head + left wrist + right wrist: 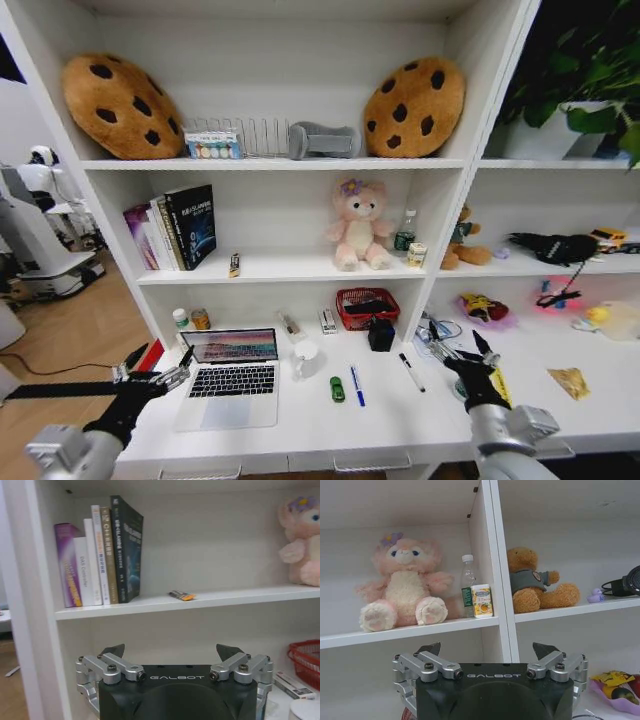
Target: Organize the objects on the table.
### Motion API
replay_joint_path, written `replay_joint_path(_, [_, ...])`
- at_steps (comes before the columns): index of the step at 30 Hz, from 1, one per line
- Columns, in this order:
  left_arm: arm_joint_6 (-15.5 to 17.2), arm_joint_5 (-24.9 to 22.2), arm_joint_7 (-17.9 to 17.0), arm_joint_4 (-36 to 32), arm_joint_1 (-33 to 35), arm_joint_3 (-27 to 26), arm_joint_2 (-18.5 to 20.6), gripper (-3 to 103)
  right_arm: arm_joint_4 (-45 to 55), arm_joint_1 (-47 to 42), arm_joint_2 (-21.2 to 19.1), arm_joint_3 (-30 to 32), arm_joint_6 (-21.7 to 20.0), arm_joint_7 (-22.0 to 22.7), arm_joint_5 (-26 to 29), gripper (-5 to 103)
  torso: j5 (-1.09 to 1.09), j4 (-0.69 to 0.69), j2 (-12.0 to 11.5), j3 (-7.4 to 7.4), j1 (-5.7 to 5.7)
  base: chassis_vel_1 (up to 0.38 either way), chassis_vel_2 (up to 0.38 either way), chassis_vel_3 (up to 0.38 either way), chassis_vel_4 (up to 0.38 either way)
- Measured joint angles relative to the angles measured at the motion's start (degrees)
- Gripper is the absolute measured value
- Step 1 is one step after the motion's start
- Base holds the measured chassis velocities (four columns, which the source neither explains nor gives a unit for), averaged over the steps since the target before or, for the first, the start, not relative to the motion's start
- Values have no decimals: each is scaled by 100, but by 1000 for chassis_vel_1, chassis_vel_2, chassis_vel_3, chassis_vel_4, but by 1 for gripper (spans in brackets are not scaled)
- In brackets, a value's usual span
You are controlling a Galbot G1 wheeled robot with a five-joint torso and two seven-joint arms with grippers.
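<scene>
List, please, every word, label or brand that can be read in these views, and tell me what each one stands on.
"GALBOT" on the left gripper, jaws open.
"GALBOT" on the right gripper, jaws open.
Book spines: printed titles, too blurred to read.
Small carton and bottle labels beside the pink bear: too small to read.
Laptop screen: nothing legible.

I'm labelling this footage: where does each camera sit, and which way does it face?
Head: up on the robot, looking down at the desk and laptop; both arms show, left pincer, right pincer.
Left wrist: behind the open left pincer, facing the books.
Right wrist: behind the open right pincer, facing the brown bear.
All share the pink bear.
</scene>
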Motion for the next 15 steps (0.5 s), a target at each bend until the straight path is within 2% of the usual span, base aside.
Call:
replay_joint_path(2, [15, -151, 8, 0, -162, 153, 489, 100, 14, -92, 20, -24, -16, -2, -43, 100, -1, -8, -1, 0, 2, 0, 0, 0, 0])
replay_joint_path(3, [15, -151, 8, 0, -162, 153, 489, 100, 14, -92, 20, -24, -16, -2, -43, 100, -1, -8, -1, 0, 2, 0, 0, 0, 0])
replay_joint_path(5, [24, -484, -119, 0, -411, 294, 1111, 100, 29, -136, -20, -23, -16, -6, -57, 100, -2, -7, -2, 1, 5, 0, 0, 0, 0])
replay_joint_path(6, [24, -484, -119, 0, -411, 294, 1111, 100, 29, -136, -20, -23, -16, -6, -57, 100, -2, -7, -2, 1, 5, 0, 0, 0, 0])
replay_joint_path(8, [80, -784, -283, 145, -788, 403, 1646, 100, 9, -56, -133, -19, -72, 10, 9, 100, -2, -4, -2, 1, 4, 0, 0, 0, 0])
replay_joint_path(10, [107, -879, -362, 215, -921, 453, 1789, 100, -9, -21, -172, -16, -91, 25, 36, 100, -2, -4, -1, 1, 4, 0, 0, 0, 0])
replay_joint_path(12, [240, -1263, -677, 478, -1536, 665, 2222, 100, -68, 37, -276, 14, -123, 51, 107, 100, -2, -4, -2, 1, 5, 0, 0, 0, 0])
replay_joint_path(14, [296, -1378, -784, 577, -1761, 746, 2350, 100, -91, 43, -294, 29, -128, 61, 126, 100, -2, -5, -2, 2, 5, 0, 0, 0, 0])
replay_joint_path(15, [358, -1501, -910, 743, -2073, 863, 2542, 100, -116, 42, -301, 41, -129, 65, 140, 100, -3, -6, -2, 2, 5, 0, 0, 0, 0])
